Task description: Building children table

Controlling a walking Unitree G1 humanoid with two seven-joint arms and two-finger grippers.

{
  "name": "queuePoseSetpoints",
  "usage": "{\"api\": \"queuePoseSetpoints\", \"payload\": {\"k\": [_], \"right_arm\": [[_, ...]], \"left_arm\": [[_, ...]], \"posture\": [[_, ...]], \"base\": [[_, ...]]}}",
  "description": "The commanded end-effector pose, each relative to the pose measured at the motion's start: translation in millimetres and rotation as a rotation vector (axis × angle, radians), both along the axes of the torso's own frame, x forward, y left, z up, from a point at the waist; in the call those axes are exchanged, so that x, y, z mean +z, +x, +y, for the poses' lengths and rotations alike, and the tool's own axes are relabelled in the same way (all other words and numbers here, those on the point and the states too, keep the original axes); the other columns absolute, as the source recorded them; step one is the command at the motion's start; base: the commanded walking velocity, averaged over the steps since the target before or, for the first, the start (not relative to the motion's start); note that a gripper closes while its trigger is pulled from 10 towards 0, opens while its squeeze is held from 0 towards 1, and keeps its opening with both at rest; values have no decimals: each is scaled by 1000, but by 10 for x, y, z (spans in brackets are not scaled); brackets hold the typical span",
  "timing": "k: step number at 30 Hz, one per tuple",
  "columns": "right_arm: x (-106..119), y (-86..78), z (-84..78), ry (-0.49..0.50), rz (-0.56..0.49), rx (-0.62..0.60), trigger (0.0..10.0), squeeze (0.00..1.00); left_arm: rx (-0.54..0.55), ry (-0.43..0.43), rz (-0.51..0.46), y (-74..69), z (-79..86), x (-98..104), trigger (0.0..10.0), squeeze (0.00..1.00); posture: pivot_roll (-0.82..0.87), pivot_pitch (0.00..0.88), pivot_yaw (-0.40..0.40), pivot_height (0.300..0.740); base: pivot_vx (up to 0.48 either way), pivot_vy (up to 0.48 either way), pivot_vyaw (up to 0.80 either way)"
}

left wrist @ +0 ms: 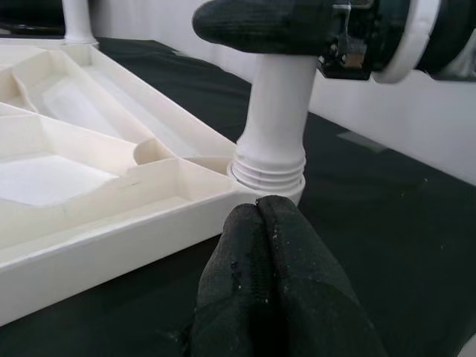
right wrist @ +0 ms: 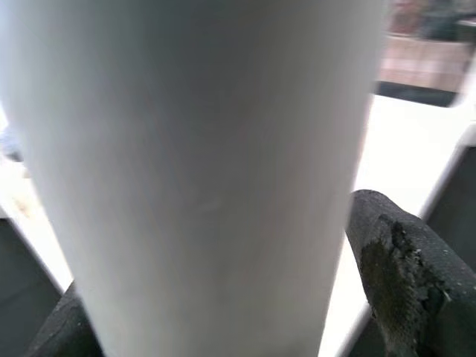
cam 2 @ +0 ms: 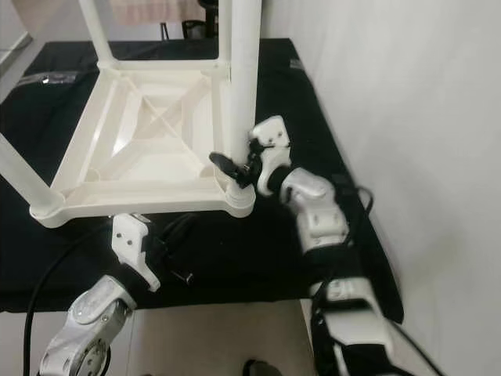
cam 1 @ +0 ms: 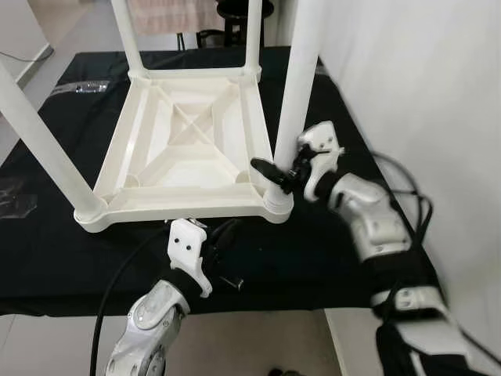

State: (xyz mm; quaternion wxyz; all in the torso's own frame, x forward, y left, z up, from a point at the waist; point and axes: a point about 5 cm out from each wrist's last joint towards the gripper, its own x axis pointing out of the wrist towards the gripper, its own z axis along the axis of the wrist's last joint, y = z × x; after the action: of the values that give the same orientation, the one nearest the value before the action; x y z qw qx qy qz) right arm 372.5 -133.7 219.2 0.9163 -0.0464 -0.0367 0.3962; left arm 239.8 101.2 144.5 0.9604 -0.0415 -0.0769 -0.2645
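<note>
The right gripper had its jaws clamped around the near right leg, low down, just above the threaded collar where that leg met its corner socket. One black finger lay against the side of the white tube. The left gripper sat on the black cloth just in front of the tabletop's near edge, its jaws pressed shut on nothing and pointing at the same corner.

The tabletop lay upside down on the cloth-covered desk, ribbed underside up. Four legs stood in the four corner sockets: the near left leg, the far left leg, the far right leg and the held one. By the look of it, the build was nearly done; what probably remained was tightening this last leg fully home and then turning the table upright. Whether the other three were fully tight could not be told.

One tabletop, four legs, two grippers.
</note>
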Motion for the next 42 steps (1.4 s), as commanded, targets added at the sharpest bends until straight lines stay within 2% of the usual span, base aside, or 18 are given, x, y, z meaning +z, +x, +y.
{"api": "queuePoseSetpoints", "payload": {"k": [1,3,6,7,8,16,18,21,24,27,29,30,31,32,33,35,41,42], "right_arm": [[-52,31,-46,11,49,38,10000,0],[-11,69,-69,13,71,112,10000,0],[-2,75,-69,17,86,142,10000,0],[3,76,-72,17,93,176,4039,0],[-1,78,-79,17,105,194,0,0],[-52,84,-135,15,123,194,0,0],[-141,69,-250,20,132,159,0,0],[-166,59,-300,28,130,144,0,0],[-257,28,-410,38,127,28,0,0],[-328,8,-405,15,131,-33,0,0],[-647,-133,-281,-7,156,-498,0,0],[-647,-133,-281,-7,156,-498,0,0],[-780,-291,-176,9,187,-610,0,0],[-879,-454,4,19,205,-622,0,0],[-879,-454,4,19,205,-622,0,0],[-836,-557,332,-95,77,-424,0,0],[-792,-381,271,-47,108,-440,0,0],[-780,-333,228,-54,113,-483,4235,0]], "left_arm": [[6,43,-6,-50,6,-13,10000,0],[24,93,-29,-87,17,-1,10000,0],[28,108,-36,-103,20,1,10000,0],[33,115,-37,-121,28,-4,10000,0],[39,113,-37,-136,37,-8,10000,0],[45,99,-37,-135,40,-11,10000,0],[35,74,-33,-112,27,-11,10000,0],[32,65,-31,-102,26,-12,10000,0],[31,50,-25,-79,39,-13,10000,0],[31,50,-23,-78,44,-12,10000,0],[32,51,-23,-77,66,-7,10000,0],[32,51,-23,-77,66,-7,10000,0],[33,51,-24,-76,71,-3,10000,0],[35,52,-24,-69,76,-5,10000,0],[35,52,-24,-69,76,-5,10000,0],[39,54,-25,-55,82,-10,10000,0],[41,48,-26,-27,68,-11,10000,0],[45,48,-27,-21,67,-9,10000,0]], "posture": [[65,134,-34,740],[72,138,-36,740],[75,142,-36,740],[78,144,-38,740],[80,146,-40,740],[82,154,-40,740],[54,162,-33,740],[51,162,-32,740],[27,166,-21,740],[26,171,-23,740],[13,178,-16,740],[13,178,-16,740],[14,180,-14,740],[20,178,-11,740],[20,178,-11,740],[5,170,-5,740],[18,163,-22,740],[17,163,-22,740]], "base": [[0,0,0],[0,0,0],[0,0,0],[0,0,0],[0,0,0],[0,0,0],[0,0,0],[0,0,0],[0,0,0],[0,0,0],[0,0,0],[0,0,0],[0,0,0],[0,0,0],[0,0,0],[0,0,0],[0,0,0],[0,0,0]]}}
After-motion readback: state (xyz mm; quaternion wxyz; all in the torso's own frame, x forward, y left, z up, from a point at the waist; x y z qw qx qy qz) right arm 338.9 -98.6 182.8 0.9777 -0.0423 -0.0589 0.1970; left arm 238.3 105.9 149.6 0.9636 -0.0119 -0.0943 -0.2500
